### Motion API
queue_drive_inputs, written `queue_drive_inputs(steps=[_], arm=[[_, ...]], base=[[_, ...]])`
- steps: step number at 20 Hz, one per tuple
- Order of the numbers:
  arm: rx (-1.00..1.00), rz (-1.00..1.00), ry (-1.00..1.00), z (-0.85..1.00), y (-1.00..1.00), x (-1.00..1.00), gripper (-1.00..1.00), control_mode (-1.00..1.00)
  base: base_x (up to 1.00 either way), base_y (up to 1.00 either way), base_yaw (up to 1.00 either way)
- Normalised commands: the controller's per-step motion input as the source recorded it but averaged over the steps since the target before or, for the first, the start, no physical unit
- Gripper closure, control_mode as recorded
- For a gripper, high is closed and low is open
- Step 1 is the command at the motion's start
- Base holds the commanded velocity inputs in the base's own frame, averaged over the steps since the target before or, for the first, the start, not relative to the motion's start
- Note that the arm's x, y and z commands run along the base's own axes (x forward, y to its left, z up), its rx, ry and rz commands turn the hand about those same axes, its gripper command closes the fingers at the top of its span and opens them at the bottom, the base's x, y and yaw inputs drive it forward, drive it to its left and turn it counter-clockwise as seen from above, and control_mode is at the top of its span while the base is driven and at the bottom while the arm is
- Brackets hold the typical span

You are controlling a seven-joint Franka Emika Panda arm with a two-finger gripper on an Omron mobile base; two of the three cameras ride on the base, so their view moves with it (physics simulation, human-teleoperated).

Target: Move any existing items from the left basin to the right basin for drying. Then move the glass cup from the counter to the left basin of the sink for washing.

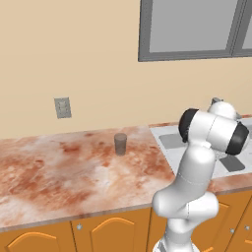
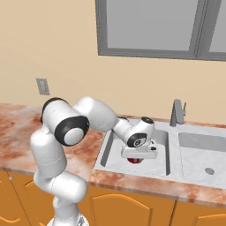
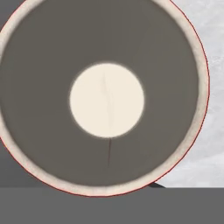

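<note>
The red mug (image 2: pixel 134 160) stands upright in the left basin (image 2: pixel 111 150) of the sink, mostly covered by my hand. My gripper (image 2: pixel 138 156) is pressed straight down onto it and is shut on its rim. From the hand, I look straight into the red mug (image 3: pixel 107 100): a grey inner wall, a pale round bottom and a thin red edge. The glass cup (image 1: pixel 120 143) stands upright on the counter (image 1: pixel 59 172), well left of the sink and apart from the arm. The right basin (image 2: pixel 198 154) holds nothing that I can see.
An angular grey faucet (image 2: pixel 177 113) rises behind the divider between the basins. A wall outlet (image 1: pixel 62 107) sits above the counter, and a window (image 2: pixel 150 26) above the sink. Orange cabinet doors (image 1: pixel 113 231) run below the worktop.
</note>
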Motion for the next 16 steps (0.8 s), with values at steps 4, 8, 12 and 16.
queue_drive_inputs(steps=[4,8,12,16], arm=[[0.00,-0.01,0.00,0.57,-0.07,-0.11,1.00,-1.00],[0.00,-0.03,0.00,0.45,-0.13,-0.18,1.00,-1.00],[0.00,-0.07,0.00,0.36,-0.24,-0.18,1.00,-1.00],[0.00,-0.09,0.00,0.30,-0.32,-0.16,1.00,-1.00]], base=[[0.00,0.00,0.00],[0.00,0.00,0.00],[0.00,0.00,0.00],[0.00,0.00,0.00]])
